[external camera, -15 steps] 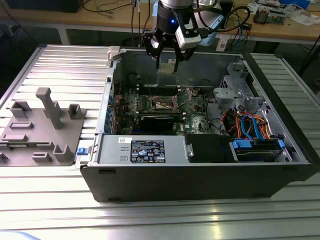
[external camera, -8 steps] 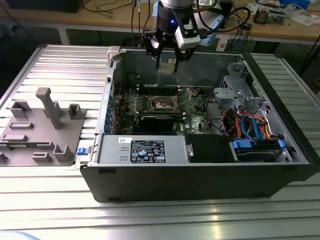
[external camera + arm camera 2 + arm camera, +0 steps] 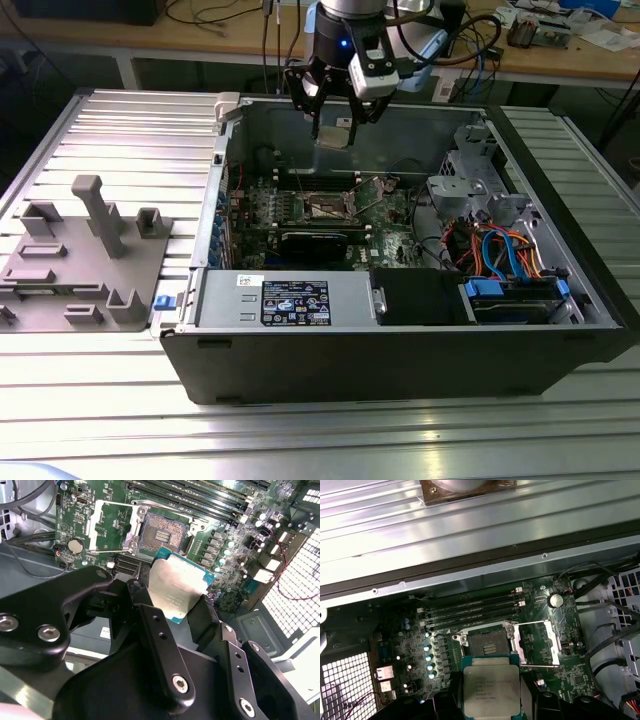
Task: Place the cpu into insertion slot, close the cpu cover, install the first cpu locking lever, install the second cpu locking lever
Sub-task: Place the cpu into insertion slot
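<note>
We find the cpu (image 3: 333, 135) (image 3: 175, 592) (image 3: 490, 690) in the air, clamped by two opposite edges in the gripper (image 3: 335, 125) (image 3: 172, 599) (image 3: 490, 701). Its dull metal top faces up and it looks level. We judge the edge grasp is chosen to leave the underside free to meet the contacts squarely.

In the exterior view the chip hangs at about twelve o'clock from the insertion slot (image 3: 328, 207) (image 3: 161, 535) (image 3: 487, 642), well clear of it and not yet seated. The slot's brownish contact field lies bare because the cpu cover (image 3: 551, 642) is swung open beside it, so nothing bars the way down.

The slot sits in the green board (image 3: 395, 215) on the floor of the open computer case (image 3: 400, 360). The power supply (image 3: 220, 300) lies at six o'clock from the slot, and the drive cage (image 3: 480, 190) with its cables at three. A grey fixture (image 3: 85, 250) rests on the worktop (image 3: 100, 420) at nine o'clock from the case.
</note>
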You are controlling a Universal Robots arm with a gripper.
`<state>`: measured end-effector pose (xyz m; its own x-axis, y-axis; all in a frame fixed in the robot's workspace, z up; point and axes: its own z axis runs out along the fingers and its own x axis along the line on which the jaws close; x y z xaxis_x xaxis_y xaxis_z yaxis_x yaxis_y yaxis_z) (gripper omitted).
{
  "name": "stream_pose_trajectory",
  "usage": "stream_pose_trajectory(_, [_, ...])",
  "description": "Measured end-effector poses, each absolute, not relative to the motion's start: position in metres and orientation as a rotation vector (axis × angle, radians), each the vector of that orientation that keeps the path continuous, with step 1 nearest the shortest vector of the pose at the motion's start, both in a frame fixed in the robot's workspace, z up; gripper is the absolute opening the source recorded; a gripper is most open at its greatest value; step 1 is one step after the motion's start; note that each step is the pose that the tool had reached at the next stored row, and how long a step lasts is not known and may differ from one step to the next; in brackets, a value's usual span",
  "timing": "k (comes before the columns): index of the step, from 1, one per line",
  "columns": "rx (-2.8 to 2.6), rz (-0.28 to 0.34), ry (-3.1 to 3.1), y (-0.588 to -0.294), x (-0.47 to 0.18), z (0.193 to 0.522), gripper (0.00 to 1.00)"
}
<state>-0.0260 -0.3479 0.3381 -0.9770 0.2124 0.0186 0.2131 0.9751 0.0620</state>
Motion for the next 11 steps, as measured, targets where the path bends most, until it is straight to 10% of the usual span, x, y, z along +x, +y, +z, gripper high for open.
stream_pose_trajectory(11, [-0.386, -0.1, -3.105, -0.3479, -0.026, 0.3374, 0.55])
